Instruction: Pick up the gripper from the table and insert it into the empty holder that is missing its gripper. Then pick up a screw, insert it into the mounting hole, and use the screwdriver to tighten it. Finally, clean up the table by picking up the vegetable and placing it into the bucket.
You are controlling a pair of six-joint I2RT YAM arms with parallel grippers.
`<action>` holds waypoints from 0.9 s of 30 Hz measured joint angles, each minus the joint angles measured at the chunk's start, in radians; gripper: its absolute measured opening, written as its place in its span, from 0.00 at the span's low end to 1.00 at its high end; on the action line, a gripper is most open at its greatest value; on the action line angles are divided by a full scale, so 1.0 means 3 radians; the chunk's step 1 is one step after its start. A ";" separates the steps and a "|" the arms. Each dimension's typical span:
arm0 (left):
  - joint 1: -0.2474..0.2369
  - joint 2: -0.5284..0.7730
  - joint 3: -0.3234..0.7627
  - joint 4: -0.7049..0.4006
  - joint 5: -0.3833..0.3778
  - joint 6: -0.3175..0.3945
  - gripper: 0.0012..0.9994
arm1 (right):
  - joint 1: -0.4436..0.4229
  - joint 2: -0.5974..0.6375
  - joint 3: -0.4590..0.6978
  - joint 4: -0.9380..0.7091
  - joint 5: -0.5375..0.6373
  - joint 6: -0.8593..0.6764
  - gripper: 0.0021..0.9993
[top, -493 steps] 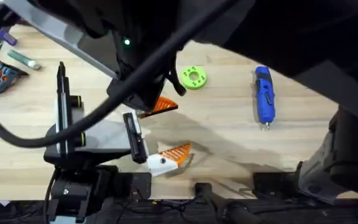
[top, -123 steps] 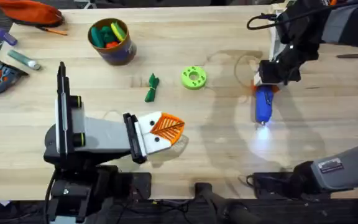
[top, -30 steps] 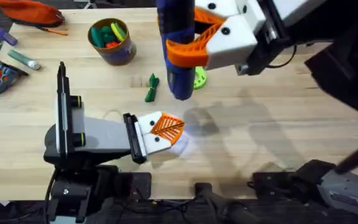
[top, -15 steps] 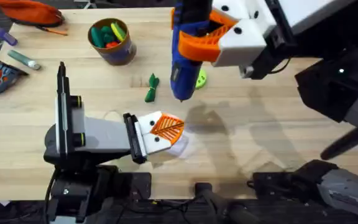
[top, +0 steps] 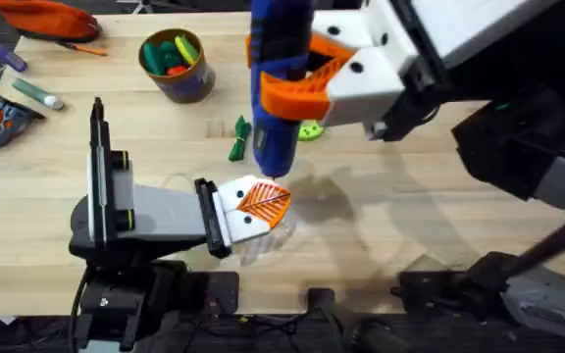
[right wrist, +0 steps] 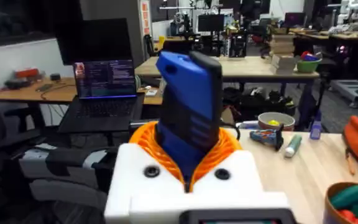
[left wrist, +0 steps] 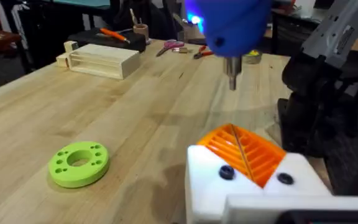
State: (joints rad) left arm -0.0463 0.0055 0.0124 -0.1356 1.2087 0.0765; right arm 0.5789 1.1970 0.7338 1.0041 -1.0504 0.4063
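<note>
My right gripper (top: 297,83) is shut on the blue screwdriver (top: 278,88) and holds it upright. Its thin metal bit (left wrist: 232,73) hangs just above my left gripper (top: 281,201). The left arm is held level above the table (top: 410,206). Its orange gripper piece (top: 263,199) sits in the white holder (top: 240,216), with two dark screw heads (left wrist: 227,173) showing on the white mounts. The left gripper's orange fingers (left wrist: 253,152) are pressed together with nothing between them. The green vegetable (top: 238,140) lies beyond, and the bucket (top: 175,67) stands at the far left.
A lime-green disc (left wrist: 78,163) lies on the table, partly hidden under the right arm in the overhead view. An orange pouch (top: 47,18) and small tools (top: 8,108) sit at the far left edge. The right arm's dark body (top: 528,147) looms over the right half.
My right arm has carried the screwdriver left and nearer, so its bit now hangs over the left gripper's orange finger. The left arm has stayed still.
</note>
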 joint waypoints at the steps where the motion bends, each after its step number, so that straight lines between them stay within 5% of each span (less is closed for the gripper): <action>1: 0.0000 -0.0001 0.0000 0.0000 0.0000 0.0000 0.01 | 0.0016 0.0030 0.0001 0.0002 0.0001 -0.0008 0.02; 10: 0.0000 -0.0001 0.0000 0.0000 0.0000 0.0000 0.01 | 0.0199 0.0506 0.0214 -0.0026 -0.0090 -0.0154 0.02; 27: 0.0000 0.0000 0.0000 0.0000 0.0000 0.0000 0.01 | 0.0317 0.0526 0.0318 -0.0007 -0.0398 -0.0616 0.02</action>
State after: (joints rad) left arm -0.0463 0.0055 0.0124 -0.1356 1.2087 0.0765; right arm 0.6739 1.3548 0.8291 1.0019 -1.1698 0.2215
